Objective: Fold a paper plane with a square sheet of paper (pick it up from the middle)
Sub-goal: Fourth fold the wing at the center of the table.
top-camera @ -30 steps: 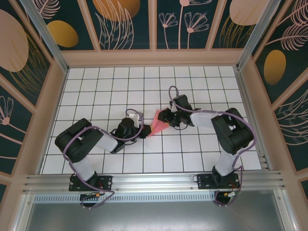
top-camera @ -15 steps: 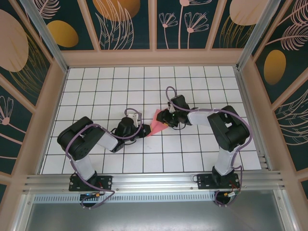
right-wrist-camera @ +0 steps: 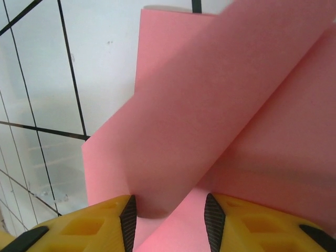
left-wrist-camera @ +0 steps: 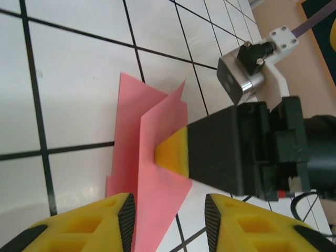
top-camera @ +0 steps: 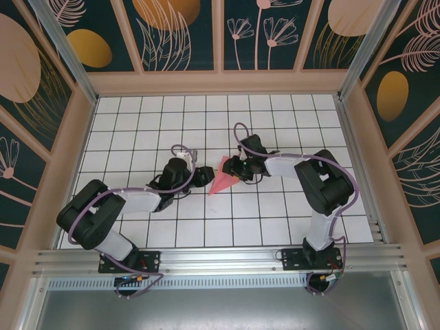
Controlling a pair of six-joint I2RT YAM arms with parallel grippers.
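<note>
White gridded table (top-camera: 137,137), walled by floral panels, carries both arms. The sheet of paper (top-camera: 221,180) lies at mid-table between them, part-folded to a pointed wedge, with its flaps standing off the surface. The right gripper (top-camera: 236,168) sits at the broad end, jaws apart astride the raised fold; whether they pinch it cannot be told. The left gripper (top-camera: 202,176) stands just beside the point, jaws parted, holding nothing.

Assessment: a wing crease is in hand. The right should steady the centre fold while the left retakes one flap near its edge and lays it flat, edges matched.

Against the earlier frame, the left arm has swung outward and its gripper has drawn off the point. The paper has barely moved.
</note>
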